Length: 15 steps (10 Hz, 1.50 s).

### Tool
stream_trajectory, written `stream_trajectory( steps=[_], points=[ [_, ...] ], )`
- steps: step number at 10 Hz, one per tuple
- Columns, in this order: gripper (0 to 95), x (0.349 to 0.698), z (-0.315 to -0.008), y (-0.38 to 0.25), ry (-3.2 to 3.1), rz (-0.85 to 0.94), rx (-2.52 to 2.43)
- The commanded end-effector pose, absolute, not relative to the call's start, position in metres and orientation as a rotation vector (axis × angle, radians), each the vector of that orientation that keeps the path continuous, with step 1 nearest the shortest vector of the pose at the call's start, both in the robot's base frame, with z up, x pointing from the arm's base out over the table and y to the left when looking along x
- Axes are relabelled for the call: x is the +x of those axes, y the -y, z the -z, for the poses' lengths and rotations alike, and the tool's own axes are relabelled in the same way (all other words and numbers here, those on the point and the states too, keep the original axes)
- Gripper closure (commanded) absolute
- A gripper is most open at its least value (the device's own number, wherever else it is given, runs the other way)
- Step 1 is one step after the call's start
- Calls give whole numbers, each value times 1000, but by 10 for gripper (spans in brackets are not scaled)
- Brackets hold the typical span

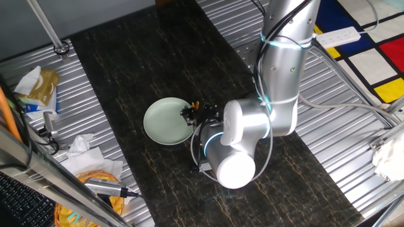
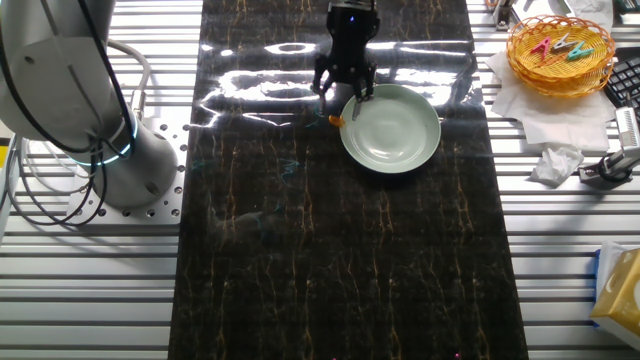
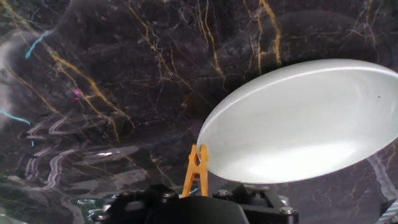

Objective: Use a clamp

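1. Orange-yellow plastic marks the clamp [image 3: 196,171], a tiny clothespin-style clip standing upright in the hand view, its tip at the plate's edge at about 8 o'clock of the plate.
2. Its lower end disappears into the black gripper [image 3: 198,202] body at the bottom of that view; the gripper appears to be pinching the clamp, though the fingertips themselves are hidden there.
3. The pale green plate [image 3: 298,121] lies on the dark marble-patterned mat [image 3: 112,81], with gold veins running across the surface.
4. In the other fixed view, the gripper [image 2: 345,100] hangs over the plate [image 2: 392,128] at roughly its 10 o'clock edge, and a small orange speck, the clamp [image 2: 336,121], shows just beside the rim.
5. In the one fixed view, the silver arm [image 1: 278,82] bends down over the mat [image 1: 158,57]; the gripper [image 1: 194,113] sits at the plate's [image 1: 165,121] 2 o'clock edge, with an orange bit of clamp [image 1: 196,104] at its top.
6. A wicker basket [image 2: 558,52] with coloured clips rests at 2 o'clock of the table in the other fixed view.
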<state>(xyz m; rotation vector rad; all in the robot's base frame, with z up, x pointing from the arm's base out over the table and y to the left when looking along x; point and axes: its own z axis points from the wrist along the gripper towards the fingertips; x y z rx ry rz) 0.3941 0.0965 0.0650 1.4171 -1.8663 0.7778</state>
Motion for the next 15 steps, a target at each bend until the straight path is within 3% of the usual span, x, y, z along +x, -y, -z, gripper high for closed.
stream_trajectory(
  steps=[1,9,10,11,12,13,15],
  points=[
    [190,392,-70,-96,1879,-777,1416],
    [190,388,-83,-94,2186,-726,1304],
    [380,387,-85,-94,2215,-722,1289],
    [380,386,-88,-94,2265,-711,1261],
    [570,385,-92,-93,2325,-693,1228],
    [570,383,-95,-93,2366,-676,1204],
    [950,380,-103,-92,2446,-651,1152]
  ],
)
